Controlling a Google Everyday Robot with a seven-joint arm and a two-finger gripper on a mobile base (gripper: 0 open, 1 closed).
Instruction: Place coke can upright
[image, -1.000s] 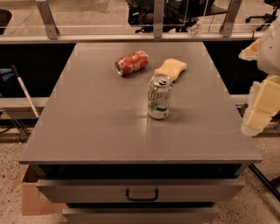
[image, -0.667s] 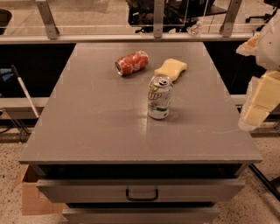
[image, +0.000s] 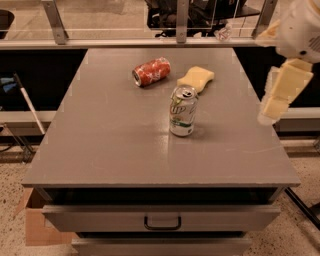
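The coke can (image: 151, 71) is red with silver ends and lies on its side at the back of the grey table top (image: 110, 145), its silver end facing front-left. My gripper (image: 272, 102) hangs at the right edge of the view, just off the table's right side and above its level. It is well to the right of the coke can and holds nothing that I can see.
A silver-white and green 7UP can (image: 182, 111) stands upright near the table's middle. A yellow sponge (image: 196, 79) lies behind it, right of the coke can. A drawer (image: 162, 220) with a dark handle is below the front edge. A cardboard box (image: 37, 227) sits at lower left, a metal railing (image: 182, 22) behind.
My gripper has shifted slightly left and up, closer to the table's right edge. The cans and sponge have not moved.
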